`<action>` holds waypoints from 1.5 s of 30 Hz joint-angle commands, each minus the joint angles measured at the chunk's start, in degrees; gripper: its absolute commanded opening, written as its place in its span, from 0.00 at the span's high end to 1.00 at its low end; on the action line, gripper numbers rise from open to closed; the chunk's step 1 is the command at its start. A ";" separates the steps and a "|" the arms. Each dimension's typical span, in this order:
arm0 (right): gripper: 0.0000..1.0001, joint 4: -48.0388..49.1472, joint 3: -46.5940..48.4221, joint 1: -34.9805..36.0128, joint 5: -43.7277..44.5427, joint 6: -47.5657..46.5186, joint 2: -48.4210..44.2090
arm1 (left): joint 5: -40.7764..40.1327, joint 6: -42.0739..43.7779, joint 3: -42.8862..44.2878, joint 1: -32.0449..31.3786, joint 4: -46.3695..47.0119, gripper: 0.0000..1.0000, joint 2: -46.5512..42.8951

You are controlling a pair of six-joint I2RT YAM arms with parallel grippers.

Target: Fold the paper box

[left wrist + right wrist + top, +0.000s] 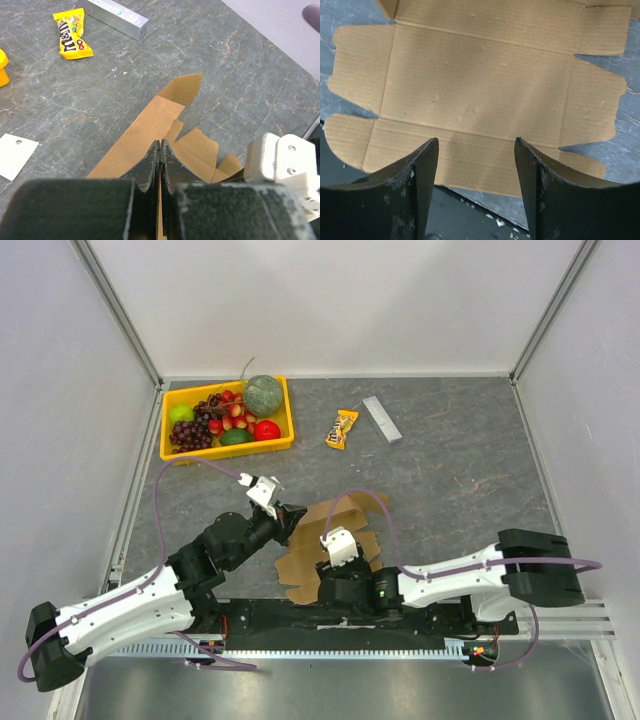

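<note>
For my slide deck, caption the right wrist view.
Open right-arm jaws above the unfolded paper box, its creased panels and flaps spread out.

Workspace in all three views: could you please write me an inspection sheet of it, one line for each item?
Surface: grey stone-patterned table, no spills seen.
Job's things: paper box lies as an unfolded sheet between the arms; its far flap appears raised.
Clutter: yellow fruit tray at far left; candy packet and grey bar beyond the sheet; small white card on the table.
Grippers: left gripper has its fingers closed on nothing above the box; right gripper has its fingers open above the sheet.
Cables: purple cables loop from both arms; the right one arcs over the box.
Surroundings: white walls with metal frame posts.
</note>
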 commanded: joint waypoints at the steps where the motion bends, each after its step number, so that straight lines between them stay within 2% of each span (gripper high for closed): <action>1: 0.31 0.92 4.59 1.29 7.55 7.00 5.34 | -1.80 -1.02 0.14 -0.05 -1.52 0.98 -1.37; 13: 0.34 3.56 4.95 1.47 7.47 7.26 11.50 | -2.24 -1.28 -0.74 -0.05 -2.23 0.98 -3.22; 20: 0.36 10.49 0.39 -0.73 3.16 7.26 12.82 | -2.67 -0.93 -0.56 -0.05 -1.88 0.98 -2.60; 33: 0.37 16.74 -2.26 -5.56 0.52 2.52 15.10 | -3.64 0.74 -0.30 -0.05 -1.26 0.98 -0.67; 40: 0.37 16.31 -1.91 -5.65 -0.53 -3.28 8.00 | -5.58 2.76 1.36 0.57 -0.47 0.93 0.99; 45: 0.37 12.80 -0.15 -6.09 -2.38 -8.99 -0.43 | -5.58 5.92 7.51 2.06 0.32 0.90 9.25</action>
